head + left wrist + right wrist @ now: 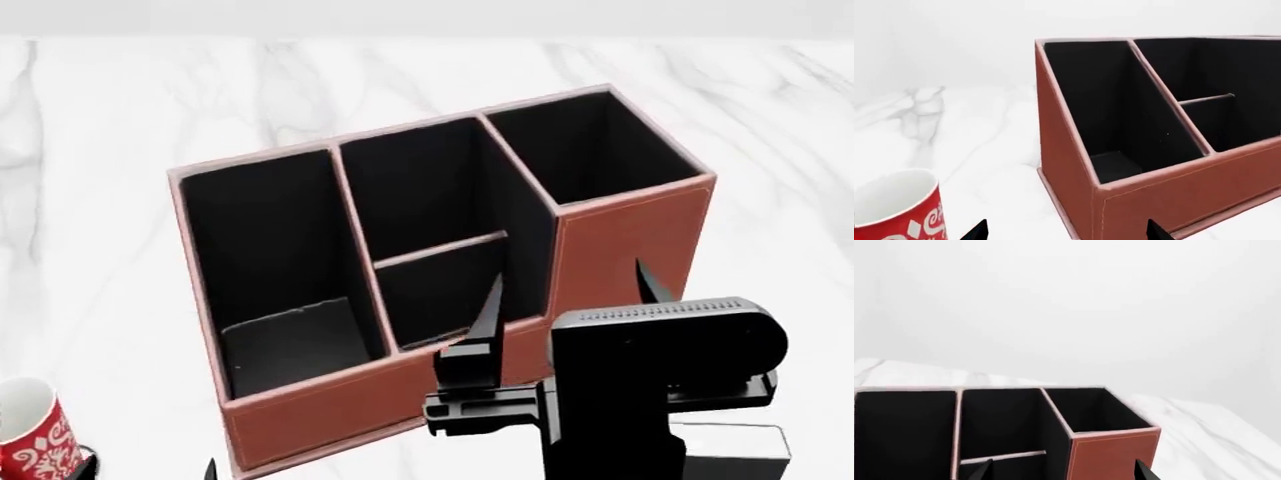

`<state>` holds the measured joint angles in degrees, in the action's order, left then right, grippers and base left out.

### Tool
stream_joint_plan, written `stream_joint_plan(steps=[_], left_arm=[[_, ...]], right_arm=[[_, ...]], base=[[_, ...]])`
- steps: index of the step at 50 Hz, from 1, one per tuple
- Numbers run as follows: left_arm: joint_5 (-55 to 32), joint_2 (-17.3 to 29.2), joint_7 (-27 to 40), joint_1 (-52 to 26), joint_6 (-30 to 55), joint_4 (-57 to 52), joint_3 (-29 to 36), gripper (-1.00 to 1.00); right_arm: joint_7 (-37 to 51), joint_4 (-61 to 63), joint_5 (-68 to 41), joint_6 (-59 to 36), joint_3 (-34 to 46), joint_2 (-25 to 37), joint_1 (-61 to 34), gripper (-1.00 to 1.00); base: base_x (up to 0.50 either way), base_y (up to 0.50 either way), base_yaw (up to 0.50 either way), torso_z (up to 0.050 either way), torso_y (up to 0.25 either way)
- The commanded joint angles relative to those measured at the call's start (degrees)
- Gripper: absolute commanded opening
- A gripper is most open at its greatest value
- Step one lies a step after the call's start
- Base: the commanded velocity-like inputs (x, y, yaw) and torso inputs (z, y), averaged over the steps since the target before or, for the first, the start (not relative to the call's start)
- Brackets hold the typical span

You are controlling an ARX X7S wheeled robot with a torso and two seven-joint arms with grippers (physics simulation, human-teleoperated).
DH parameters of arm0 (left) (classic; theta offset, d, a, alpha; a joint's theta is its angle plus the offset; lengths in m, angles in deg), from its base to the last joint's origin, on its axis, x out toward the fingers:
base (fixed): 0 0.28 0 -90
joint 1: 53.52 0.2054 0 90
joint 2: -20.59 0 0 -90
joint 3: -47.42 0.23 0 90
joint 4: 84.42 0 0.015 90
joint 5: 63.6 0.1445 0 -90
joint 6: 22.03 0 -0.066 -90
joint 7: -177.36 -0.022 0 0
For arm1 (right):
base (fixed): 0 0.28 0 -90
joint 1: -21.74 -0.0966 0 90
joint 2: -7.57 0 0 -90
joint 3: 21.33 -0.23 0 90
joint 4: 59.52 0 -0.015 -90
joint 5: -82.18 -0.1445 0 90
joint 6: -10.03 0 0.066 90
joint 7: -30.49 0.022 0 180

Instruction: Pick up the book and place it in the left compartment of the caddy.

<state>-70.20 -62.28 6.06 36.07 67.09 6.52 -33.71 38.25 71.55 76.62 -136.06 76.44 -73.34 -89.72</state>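
The reddish-brown caddy [627,240] stands on the white marble table. Its left compartment [260,230] is empty, with the dark floor showing. The left wrist view shows no book in that compartment [1101,90] of the caddy [1154,197]. My left gripper [1067,232] is open and empty, near the caddy's front left corner, and shows at the head view's lower edge [147,470]. My right gripper [567,300] is open and empty above the caddy's front wall. The right wrist view shows the right gripper [1062,472] over the caddy [1111,455].
A red-and-white patterned mug [34,440] stands left of the caddy's front corner, close to my left gripper; it also shows in the left wrist view [901,210]. The marble table [107,120] extends on all sides.
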Motion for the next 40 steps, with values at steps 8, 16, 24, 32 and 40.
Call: stream_joint_plan(steps=[8, 16, 24, 32, 40], left_arm=[[-0.6, 0.73, 0.92, -0.11, -0.32, 0.12, 0.95, 1.0], [-0.9, 1.04, 1.2, -0.12, -0.36, 0.03, 1.33, 1.0], [-1.25, 1.3, 1.51, -0.25, -0.34, 0.07, 1.6, 1.0], [-1.45, 1.55, 1.86, -0.23, -0.5, 0.04, 1.93, 1.0], [-1.83, 1.75, 2.16, -0.46, -0.51, 0.31, 2.1, 1.0]], right_arm=[[0.4, 0.15, -0.88, -0.95, 0.54, 0.35, -0.55, 1.0], [0.8, -0.04, -1.03, -0.65, 0.75, 0.41, -0.55, 1.0], [1.12, -0.32, -1.07, -1.01, 1.35, 0.72, -0.78, 1.0], [0.74, 0.6, -2.88, -3.61, -0.28, -0.01, -1.58, 1.0], [0.29, 7.51, -7.48, -26.8, -6.79, -3.32, -13.42, 1.0]], base=[[0.5, -0.02, 0.0, 0.0, 0.0], [0.44, -0.01, 0.0, 0.0, 0.0], [0.0, 0.0, 0.0, 0.0, 0.002], [0.0, 0.0, 0.0, 0.0, 0.0], [0.0, 0.0, 0.0, 0.0, 0.0]])
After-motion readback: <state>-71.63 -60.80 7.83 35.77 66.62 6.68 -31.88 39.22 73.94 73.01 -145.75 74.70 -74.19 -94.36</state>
